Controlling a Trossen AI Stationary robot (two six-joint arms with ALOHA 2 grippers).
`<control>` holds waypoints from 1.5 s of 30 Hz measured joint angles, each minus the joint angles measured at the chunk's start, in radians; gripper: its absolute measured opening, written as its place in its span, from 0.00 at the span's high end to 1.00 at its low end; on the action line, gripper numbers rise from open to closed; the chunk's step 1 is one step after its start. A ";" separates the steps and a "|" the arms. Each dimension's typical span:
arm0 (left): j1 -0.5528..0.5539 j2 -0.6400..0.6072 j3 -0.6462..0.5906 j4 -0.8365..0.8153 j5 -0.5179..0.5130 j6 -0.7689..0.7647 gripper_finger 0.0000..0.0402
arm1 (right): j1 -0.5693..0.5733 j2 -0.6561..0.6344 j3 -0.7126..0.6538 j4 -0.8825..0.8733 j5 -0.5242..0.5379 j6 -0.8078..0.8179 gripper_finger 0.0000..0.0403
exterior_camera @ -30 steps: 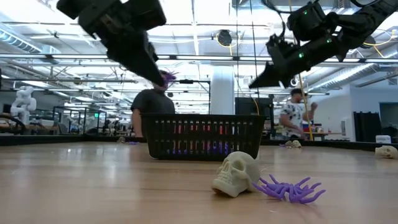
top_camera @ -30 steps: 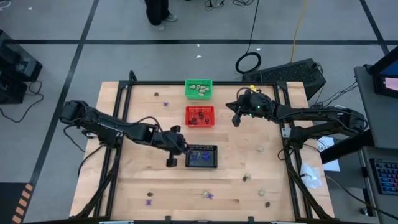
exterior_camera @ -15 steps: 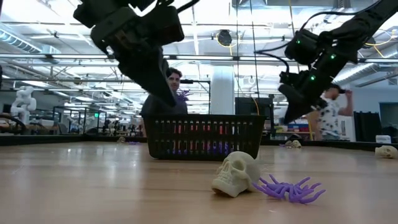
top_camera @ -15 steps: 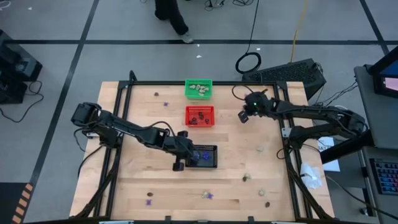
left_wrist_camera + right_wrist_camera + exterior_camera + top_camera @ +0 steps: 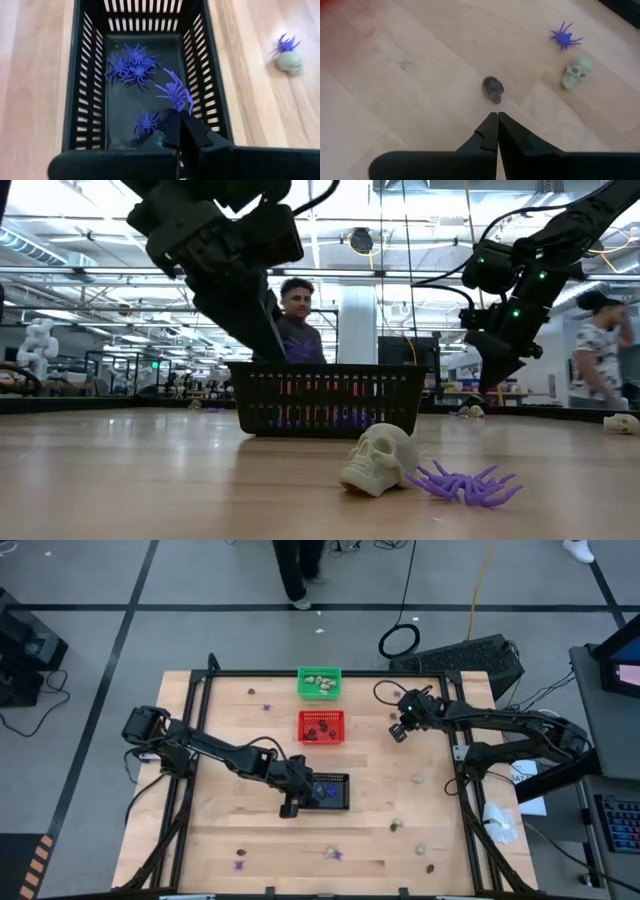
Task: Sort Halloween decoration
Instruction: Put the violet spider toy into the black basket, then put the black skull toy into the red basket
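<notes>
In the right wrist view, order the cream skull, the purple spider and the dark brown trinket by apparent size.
1. cream skull
2. purple spider, counting its legs; close to the skull
3. dark brown trinket, though nearest the camera

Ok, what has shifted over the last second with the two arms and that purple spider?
The left gripper, shut on a purple spider, swung from beside the black basket to over it and lower. The right gripper, shut and empty, moved from near the red basket outward and down toward a dark brown trinket. Baskets and loose trinkets stayed put.
</notes>
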 joint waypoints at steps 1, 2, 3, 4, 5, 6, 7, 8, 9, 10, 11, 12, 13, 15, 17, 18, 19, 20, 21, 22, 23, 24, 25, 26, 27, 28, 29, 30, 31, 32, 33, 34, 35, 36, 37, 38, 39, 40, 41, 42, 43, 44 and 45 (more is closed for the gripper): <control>0.000 0.007 0.006 -0.004 0.000 0.000 1.00 | 0.000 0.000 0.000 -0.007 0.000 -0.004 1.00; 0.000 0.012 0.011 -0.004 0.000 0.000 1.00 | 0.000 0.000 0.000 -0.014 -0.001 -0.009 1.00; 0.000 0.013 0.016 -0.004 0.000 0.000 1.00 | 0.000 0.000 0.000 -0.015 -0.002 -0.012 1.00; 0.000 0.014 0.022 -0.001 0.000 0.000 1.00 | 0.000 0.000 0.000 -0.014 -0.005 -0.020 1.00; 0.000 0.016 0.028 0.008 0.000 0.000 1.00 | 0.000 0.000 0.000 -0.014 -0.017 -0.031 1.00; 0.000 0.018 0.030 0.015 -0.001 0.001 1.00 | 0.000 0.000 0.000 -0.015 -0.031 -0.042 1.00; 0.000 0.018 0.029 0.016 -0.002 0.001 1.00 | 0.000 0.000 0.000 -0.015 -0.042 -0.054 1.00; 0.000 0.019 0.028 0.020 -0.003 0.001 1.00 | 0.000 0.000 0.000 -0.015 -0.053 -0.063 1.00; 0.000 0.019 0.028 0.030 -0.004 0.001 1.00 | 0.000 0.000 0.000 -0.014 -0.054 -0.074 1.00; 0.000 0.019 0.028 0.036 -0.007 0.001 0.98 | 0.000 0.000 0.000 -0.013 -0.055 -0.084 1.00; 0.001 0.018 0.028 0.037 -0.009 0.001 0.97 | -0.001 0.000 0.000 -0.012 -0.055 -0.093 1.00; 0.001 0.018 0.028 0.037 -0.015 0.001 0.95 | -0.003 0.000 0.000 -0.011 -0.061 -0.106 1.00; 0.001 0.019 0.028 0.034 -0.018 0.001 0.93 | -0.008 0.000 0.000 -0.011 -0.081 -0.119 1.00; 0.001 0.019 0.028 0.030 -0.023 0.001 0.87 | -0.017 0.000 0.000 -0.010 -0.108 -0.133 0.98; 0.001 0.019 0.028 0.030 -0.024 0.001 0.81 | -0.026 0.000 0.000 -0.011 -0.107 -0.140 0.96; 0.001 0.019 0.028 0.029 -0.024 0.003 0.78 | -0.031 0.000 0.000 -0.011 -0.107 -0.142 0.94; 0.001 0.019 0.028 0.028 -0.024 0.012 0.76 | -0.036 0.000 0.000 -0.011 -0.107 -0.145 0.92; 0.001 0.019 0.028 0.028 -0.024 0.026 0.74 | -0.041 0.000 0.000 -0.011 -0.107 -0.148 0.90; 0.000 0.018 0.028 0.026 -0.025 0.036 0.73 | -0.045 0.000 0.000 -0.011 -0.106 -0.155 0.88; 0.000 0.018 0.028 0.023 -0.030 0.048 0.73 | -0.048 0.000 0.000 -0.010 -0.107 -0.161 0.85; 0.000 0.015 0.027 0.021 -0.034 0.062 0.75 | -0.053 0.000 0.000 -0.011 -0.106 -0.169 0.83; 0.000 0.006 0.023 0.021 -0.033 0.086 0.77 | -0.056 0.000 0.000 -0.009 -0.106 -0.176 0.81; 0.000 -0.004 0.017 0.025 -0.025 0.112 0.80 | -0.060 0.000 0.000 -0.006 -0.106 -0.190 0.79; 0.001 -0.015 0.009 0.043 -0.012 0.130 0.84 | -0.064 0.000 0.000 0.000 -0.105 -0.203 0.77; 0.006 -0.029 -0.005 0.065 -0.007 0.133 0.88 | -0.067 0.000 0.000 0.006 -0.105 -0.213 0.75; 0.012 -0.041 -0.021 0.076 -0.003 0.132 0.93 | -0.071 0.000 0.000 0.011 -0.105 -0.216 0.73; 0.018 -0.054 -0.037 0.094 -0.001 0.130 0.96 | -0.074 0.000 0.000 0.018 -0.105 -0.218 0.71; 0.024 -0.069 -0.056 0.130 -0.001 0.120 0.98 | -0.078 0.000 0.000 0.027 -0.106 -0.227 0.70; 0.031 -0.088 -0.078 0.166 -0.001 0.113 0.98 | -0.079 0.000 0.000 0.035 -0.108 -0.234 0.68; 0.038 -0.110 -0.103 0.200 -0.001 0.109 0.98 | -0.080 0.000 0.000 0.042 -0.114 -0.240 0.66; 0.043 -0.128 -0.126 0.236 -0.001 0.108 0.98 | -0.084 0.000 0.000 0.052 -0.128 -0.248 0.65; 0.047 -0.144 -0.151 0.280 -0.001 0.106 0.98 | -0.085 0.000 0.000 0.061 -0.139 -0.257 0.63; 0.052 -0.164 -0.179 0.312 -0.001 0.106 0.98 | -0.086 0.000 0.000 0.069 -0.156 -0.265 0.62; 0.057 -0.185 -0.211 0.332 -0.001 0.106 0.98 | -0.089 0.001 0.000 0.081 -0.174 -0.270 0.60; 0.062 -0.198 -0.236 0.372 -0.001 0.106 0.98 | -0.092 0.004 0.000 0.091 -0.185 -0.275 0.59; 0.069 -0.210 -0.257 0.422 -0.002 0.104 0.98 | -0.096 0.008 0.000 0.097 -0.189 -0.278 0.58; 0.074 -0.229 -0.287 0.460 -0.008 0.097 0.98 | -0.101 0.014 0.000 0.103 -0.192 -0.285 0.57; 0.080 -0.246 -0.321 0.493 -0.016 0.084 0.98 | -0.106 0.023 0.000 0.114 -0.191 -0.293 0.56; 0.085 -0.255 -0.349 0.538 -0.022 0.076 0.98 | -0.114 0.034 0.000 0.119 -0.191 -0.301 0.55; 0.090 -0.258 -0.377 0.594 -0.025 0.061 0.98 | -0.123 0.046 -0.001 0.117 -0.194 -0.312 0.54; 0.097 -0.263 -0.408 0.632 -0.025 0.050 0.98 | -0.130 0.062 -0.001 0.120 -0.206 -0.324 0.54; 0.101 -0.272 -0.438 0.657 -0.025 0.033 0.98 | -0.136 0.083 -0.001 0.134 -0.217 -0.335 0.53; 0.103 -0.275 -0.460 0.691 -0.026 0.022 0.98 | -0.144 0.102 -0.001 0.145 -0.231 -0.347 0.53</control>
